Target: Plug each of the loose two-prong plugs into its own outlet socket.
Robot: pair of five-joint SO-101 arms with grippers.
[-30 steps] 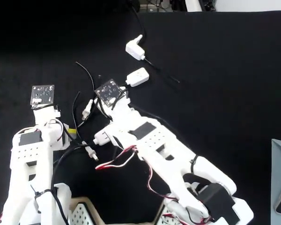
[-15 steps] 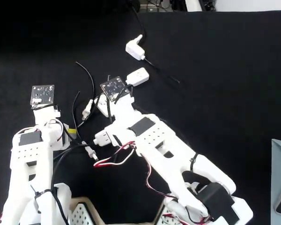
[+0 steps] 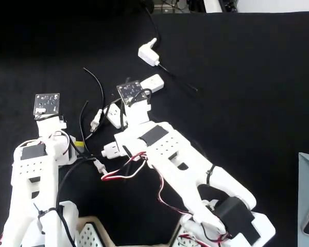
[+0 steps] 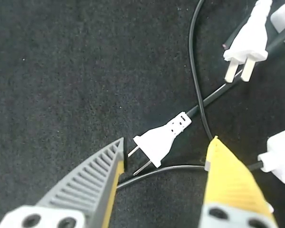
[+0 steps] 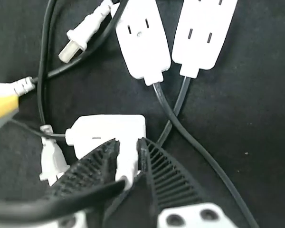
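The right gripper (image 5: pixel 128 146) is clenching a slim white plug (image 5: pixel 102 133) near an outlet socket (image 5: pixel 142 38), presumably for insertion; the left gripper (image 4: pixel 167 141) is hovering released astride a two-prong plug (image 4: pixel 156 142).

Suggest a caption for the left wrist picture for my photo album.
Left gripper open above a loose white two-prong plug on the black table, a second plug nearby.

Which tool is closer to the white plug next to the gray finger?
Left. The left tool hangs open with the plug lying between its fingers. The right tool is farther off, shut on another white plug.
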